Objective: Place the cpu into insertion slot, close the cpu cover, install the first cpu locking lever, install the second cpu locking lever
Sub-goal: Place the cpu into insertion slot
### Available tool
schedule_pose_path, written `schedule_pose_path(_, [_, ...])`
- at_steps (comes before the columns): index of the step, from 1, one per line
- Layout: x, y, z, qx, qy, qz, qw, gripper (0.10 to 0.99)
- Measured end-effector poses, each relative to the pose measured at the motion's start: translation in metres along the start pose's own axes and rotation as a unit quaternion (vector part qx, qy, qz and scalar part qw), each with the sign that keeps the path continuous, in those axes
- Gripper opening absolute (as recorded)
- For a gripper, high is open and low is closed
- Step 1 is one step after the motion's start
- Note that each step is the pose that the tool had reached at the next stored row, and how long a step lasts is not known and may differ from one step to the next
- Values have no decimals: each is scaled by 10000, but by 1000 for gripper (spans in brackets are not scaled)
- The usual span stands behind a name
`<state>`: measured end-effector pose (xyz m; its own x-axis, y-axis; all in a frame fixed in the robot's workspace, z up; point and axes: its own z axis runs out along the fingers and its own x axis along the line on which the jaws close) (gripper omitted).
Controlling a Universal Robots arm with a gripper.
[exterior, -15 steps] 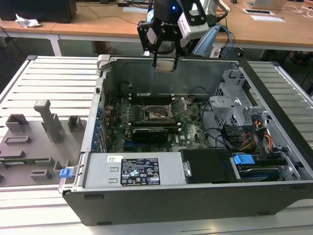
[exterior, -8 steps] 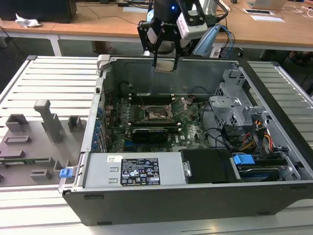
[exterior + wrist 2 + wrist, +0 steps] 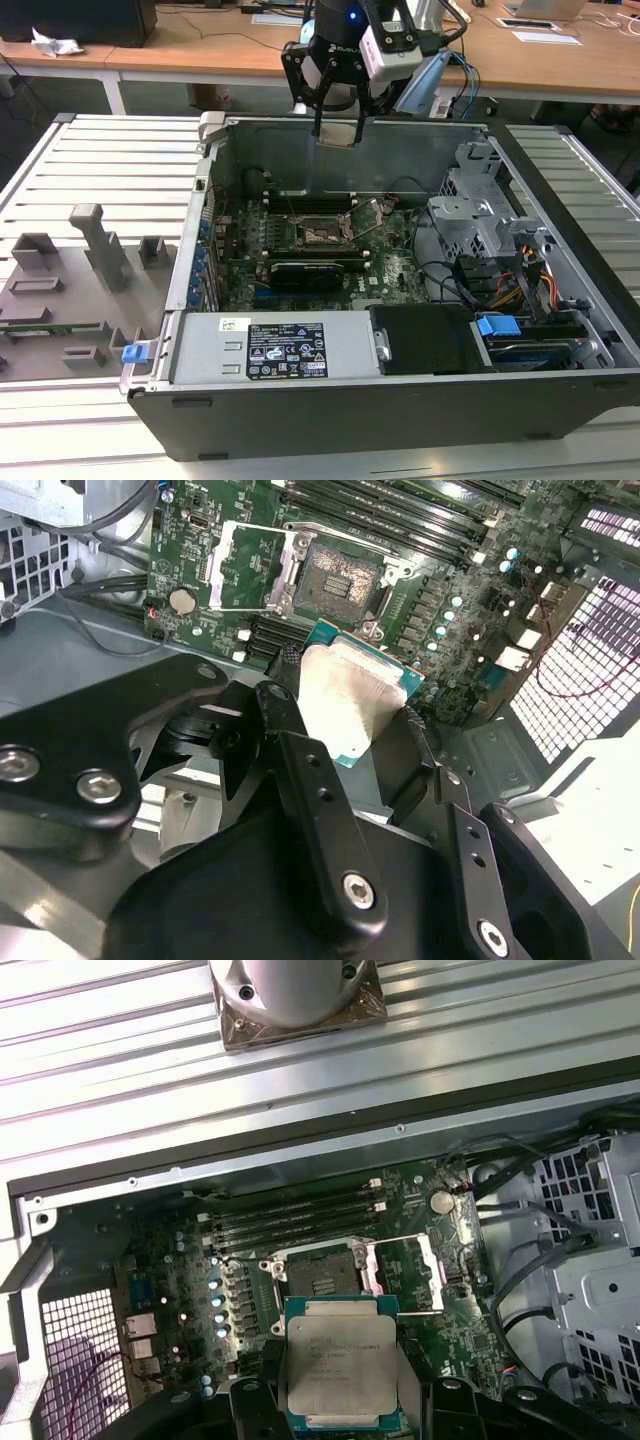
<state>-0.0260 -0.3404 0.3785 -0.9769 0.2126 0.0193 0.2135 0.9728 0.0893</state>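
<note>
**Desk:** Where does your pincer stand, and what is in it?

**Floor:** Your pincer is clamped on the cpu, fingers on two opposite edges. The silver top shows in the first wrist view. You hang over the rear wall of the open computer case, which sits on the slatted bench.

**Desk:** And the socket?

**Floor:** The insertion slot lies bare on the green motherboard, well apart from the chip you carry. The cpu cover is swung open and rests just beside the slot.

**Desk:** So how far along are you?

**Floor:** By my reading, you are on the first step. The chip is lifted but not yet seated. The cover is not closed and neither locking lever is fastened. I cannot pick out the levers themselves clearly.
</note>
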Motion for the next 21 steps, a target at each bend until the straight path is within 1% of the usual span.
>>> schedule_pose_path(9, [0, 0, 0, -3, -12, 136, 9999, 529])
schedule_pose_path(17, [0, 0, 0, -6, -28, 318, 9995, 529])
schedule_pose_path(19, [0, 0, 1, -9, -40, 443, 9990, 529])
schedule_pose_path(21, [0, 0, 1, -10, -46, 510, 9987, 529])
